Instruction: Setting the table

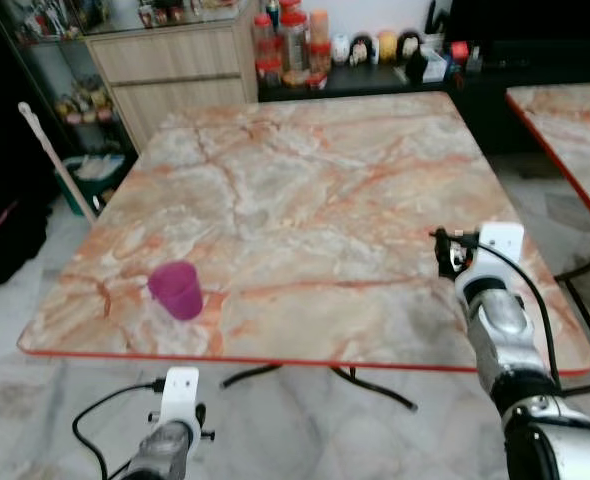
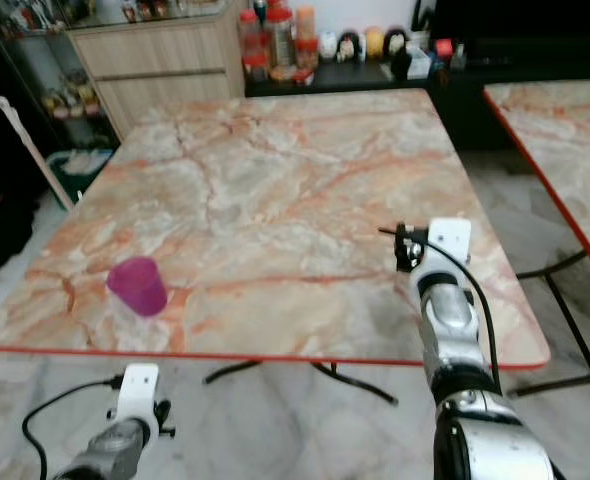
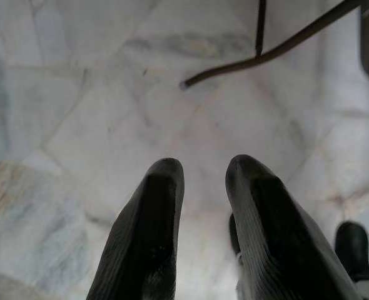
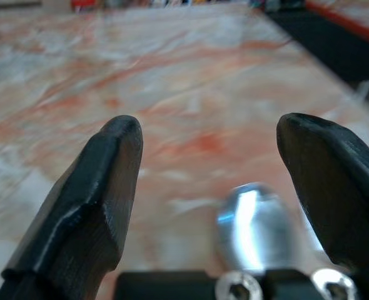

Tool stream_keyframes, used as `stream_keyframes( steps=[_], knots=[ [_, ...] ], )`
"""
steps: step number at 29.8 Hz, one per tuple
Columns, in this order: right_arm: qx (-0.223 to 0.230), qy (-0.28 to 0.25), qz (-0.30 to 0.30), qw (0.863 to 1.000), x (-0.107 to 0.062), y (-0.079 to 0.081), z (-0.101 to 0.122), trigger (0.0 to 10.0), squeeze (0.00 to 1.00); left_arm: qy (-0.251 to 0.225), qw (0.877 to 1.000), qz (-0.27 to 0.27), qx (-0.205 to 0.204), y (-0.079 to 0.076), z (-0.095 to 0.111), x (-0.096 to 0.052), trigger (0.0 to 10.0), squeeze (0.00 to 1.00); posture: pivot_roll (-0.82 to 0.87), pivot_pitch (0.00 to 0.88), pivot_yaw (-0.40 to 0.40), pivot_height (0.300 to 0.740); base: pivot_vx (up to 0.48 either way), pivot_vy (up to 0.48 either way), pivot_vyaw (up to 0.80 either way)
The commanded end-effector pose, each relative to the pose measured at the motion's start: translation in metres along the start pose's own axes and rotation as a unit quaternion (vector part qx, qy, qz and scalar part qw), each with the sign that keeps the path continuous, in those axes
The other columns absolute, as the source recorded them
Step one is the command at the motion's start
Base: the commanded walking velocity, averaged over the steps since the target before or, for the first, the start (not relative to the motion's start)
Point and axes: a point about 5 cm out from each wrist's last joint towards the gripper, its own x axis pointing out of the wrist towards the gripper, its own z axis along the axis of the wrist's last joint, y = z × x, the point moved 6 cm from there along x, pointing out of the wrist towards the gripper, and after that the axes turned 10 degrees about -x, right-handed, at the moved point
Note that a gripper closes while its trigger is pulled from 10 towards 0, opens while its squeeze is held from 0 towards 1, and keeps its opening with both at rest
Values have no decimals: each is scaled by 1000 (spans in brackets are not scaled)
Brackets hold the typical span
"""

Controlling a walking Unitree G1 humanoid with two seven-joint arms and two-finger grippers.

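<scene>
Over the table (image 1: 305, 180), right gripper (image 4: 209, 150) jaws apart; spoon (image 4: 250, 219) blurred.

1. The table (image 1: 315, 190) has a polished stone-look top, marbled cream and orange, smooth with a soft sheen, edged in red.
2. The cup (image 1: 177, 290) near the table's front left corner looks like translucent purple plastic.
3. The floor (image 3: 109, 100) under the table is glossy pale marble-look tile.
4. The right gripper (image 4: 209, 147) has matt black fingers (image 4: 94, 194).
5. The cabinet (image 1: 170, 75) beyond the table looks like light wood.
</scene>
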Motion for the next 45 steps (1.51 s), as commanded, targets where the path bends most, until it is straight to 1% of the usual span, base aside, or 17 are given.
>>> stream_keyframes(
  steps=[1,4,7,9,16,25,26,28,29,30,35,41,45],
  knots=[
    [-1,-10,6,1000,2,4,7,10000,0,4,1000,6,2,5,-1,0,10000,0,-70,72,88,740,0,0,0],
    [-3,-13,10,1000,1,7,8,10000,0,4,1000,6,2,5,-1,0,10000,0,-70,72,88,740,0,0,0],
    [-11,-4,13,1000,-1,10,6,10000,0,5,1000,5,2,5,-1,0,10000,0,-70,72,88,740,0,0,0],
    [-8,-9,9,1000,-5,8,11,10000,0,5,1000,5,2,5,-1,0,10000,0,-67,79,86,740,0,0,0],
    [-12,0,-8,1000,-14,-2,19,10000,0,6,1000,3,5,4,-1,0,10000,0,-68,81,85,740,0,0,0],
    [-12,15,-9,1000,-21,-2,22,10000,0,6,1000,3,5,4,-1,0,10000,0,-68,81,85,740,0,0,0],
    [-16,58,-28,998,-26,-11,13,10000,0,8,1000,1,6,4,-2,0,10000,0,-75,87,84,740,0,0,0],
    [-12,127,-51,990,-35,-22,-6,10000,0,12,1000,-3,7,3,-3,0,10000,0,-79,87,79,740,0,0,0],
    [-12,127,-51,990,-35,-22,-6,10000,0,12,1000,-3,7,3,-3,0,10000,0,-79,87,79,740,0,0,0],
    [-10,159,-59,985,-41,-26,-18,10000,0,14,1000,-5,8,3,-3,0,10000,0,-79,87,79,740,0,0,0],
    [-14,168,-66,983,-45,-30,-22,10000,0,16,1000,-9,9,2,-4,0,10000,0,-79,87,79,740,0,0,0],
    [-12,179,-70,981,-52,-34,-16,10000,0,18,1000,-11,13,2,-4,0,10000,0,-82,85,82,740,0,0,0],
    [-10,178,-75,981,-53,-38,-16,10000,0,18,1000,-12,14,2,-4,0,10000,0,-85,80,83,740,0,0,0]
  ],
)
